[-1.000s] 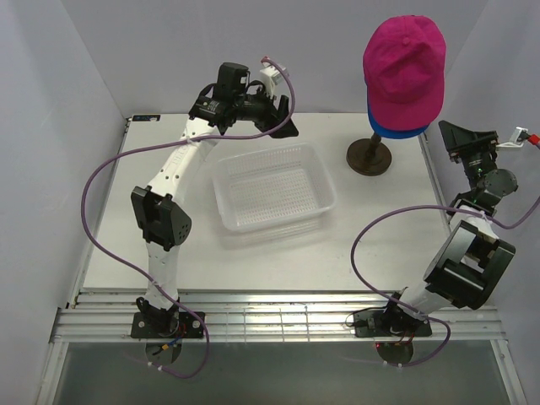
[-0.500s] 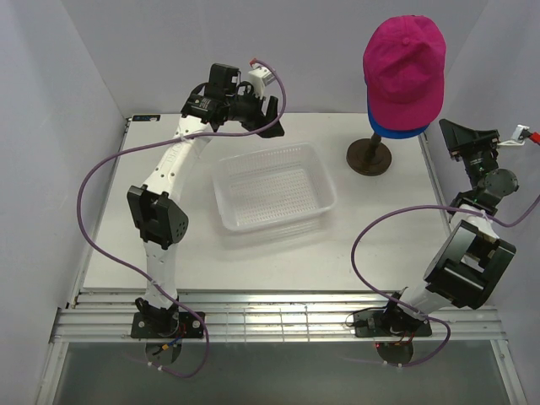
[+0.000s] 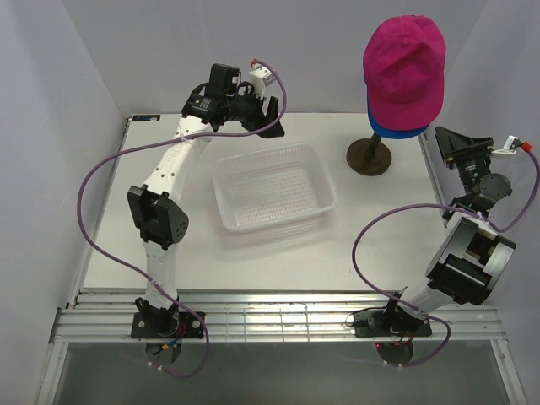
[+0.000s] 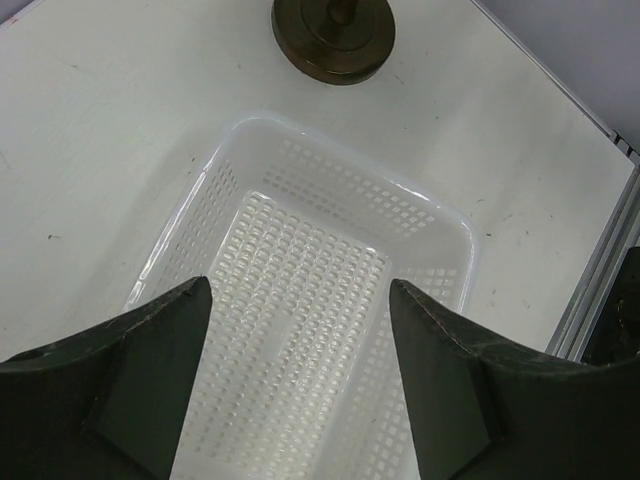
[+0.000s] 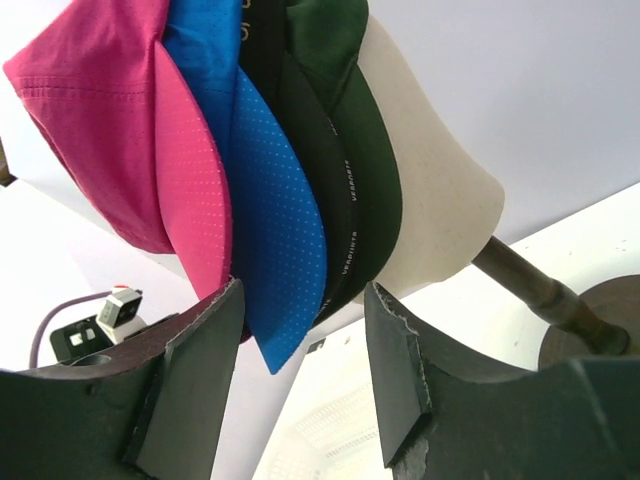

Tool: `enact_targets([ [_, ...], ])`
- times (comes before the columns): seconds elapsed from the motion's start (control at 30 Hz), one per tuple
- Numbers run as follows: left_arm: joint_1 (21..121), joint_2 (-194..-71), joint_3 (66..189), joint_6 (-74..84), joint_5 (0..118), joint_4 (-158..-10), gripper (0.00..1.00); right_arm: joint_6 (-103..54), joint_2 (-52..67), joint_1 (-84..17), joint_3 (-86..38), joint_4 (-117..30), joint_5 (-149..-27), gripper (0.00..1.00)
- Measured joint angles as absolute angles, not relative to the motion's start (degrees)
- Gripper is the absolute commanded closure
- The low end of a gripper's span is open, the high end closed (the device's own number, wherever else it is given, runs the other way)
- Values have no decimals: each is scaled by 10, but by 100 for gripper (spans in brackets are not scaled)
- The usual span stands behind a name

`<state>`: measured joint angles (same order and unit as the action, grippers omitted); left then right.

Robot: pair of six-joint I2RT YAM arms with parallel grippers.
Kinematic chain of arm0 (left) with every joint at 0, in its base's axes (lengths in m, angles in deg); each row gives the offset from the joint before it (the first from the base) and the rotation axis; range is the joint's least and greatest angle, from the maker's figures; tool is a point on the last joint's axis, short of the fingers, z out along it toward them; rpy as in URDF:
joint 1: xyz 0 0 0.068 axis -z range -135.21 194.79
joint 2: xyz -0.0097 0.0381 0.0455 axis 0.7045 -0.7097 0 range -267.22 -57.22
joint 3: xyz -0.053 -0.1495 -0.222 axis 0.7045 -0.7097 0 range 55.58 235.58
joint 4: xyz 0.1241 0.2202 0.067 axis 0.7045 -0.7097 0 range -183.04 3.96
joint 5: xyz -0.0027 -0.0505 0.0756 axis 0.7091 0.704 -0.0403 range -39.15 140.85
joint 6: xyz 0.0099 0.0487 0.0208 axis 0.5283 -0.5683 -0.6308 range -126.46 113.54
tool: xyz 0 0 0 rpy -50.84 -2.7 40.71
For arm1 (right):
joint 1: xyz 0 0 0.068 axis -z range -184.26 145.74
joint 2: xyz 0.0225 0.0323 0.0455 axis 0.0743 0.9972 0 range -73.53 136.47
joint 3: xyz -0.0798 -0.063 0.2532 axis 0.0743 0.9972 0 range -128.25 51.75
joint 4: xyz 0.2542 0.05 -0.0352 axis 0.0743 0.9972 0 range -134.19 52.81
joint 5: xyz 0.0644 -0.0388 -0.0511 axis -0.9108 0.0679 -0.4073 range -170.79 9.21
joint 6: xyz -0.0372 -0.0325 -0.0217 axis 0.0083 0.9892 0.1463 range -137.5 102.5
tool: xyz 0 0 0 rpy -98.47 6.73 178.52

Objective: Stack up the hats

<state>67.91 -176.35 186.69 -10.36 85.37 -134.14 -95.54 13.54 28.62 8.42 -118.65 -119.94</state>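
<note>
The hats are stacked on a beige mannequin head (image 5: 440,190) on a brown stand (image 3: 369,156). In the top view the magenta hat (image 3: 403,67) lies on top with the blue hat's brim (image 3: 396,131) under it. The right wrist view shows the magenta hat (image 5: 110,130), blue hat (image 5: 265,200), black hat (image 5: 320,170) and dark green hat (image 5: 350,120) nested together. My right gripper (image 3: 443,139) (image 5: 300,380) is open and empty, just right of and below the brims. My left gripper (image 3: 274,118) (image 4: 298,370) is open and empty above the tray's far edge.
A clear perforated plastic tray (image 3: 274,190) (image 4: 440,215) sits mid-table with nothing in it. The stand's round base (image 4: 333,35) is to the right of it. White walls enclose the table on three sides. A metal rail runs along the table's right edge (image 4: 600,260).
My left gripper shifted slightly left and lowered a little above the tray's far edge, then held still. My right gripper lowered slightly.
</note>
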Motion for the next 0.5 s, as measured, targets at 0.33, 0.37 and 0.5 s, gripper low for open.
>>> enact_targets([
  [0.33,679,-1764,1867,-104,860,-1344,18,-992,127,285,82,-1190,-1189,41],
  [0.37,679,-1764,1867,-104,860,-1344,18,-996,128,283,79,-1190,-1185,40],
  [0.5,679,-1764,1867,-103,864,-1345,18,-1005,137,262,54,-1190,-1175,40],
])
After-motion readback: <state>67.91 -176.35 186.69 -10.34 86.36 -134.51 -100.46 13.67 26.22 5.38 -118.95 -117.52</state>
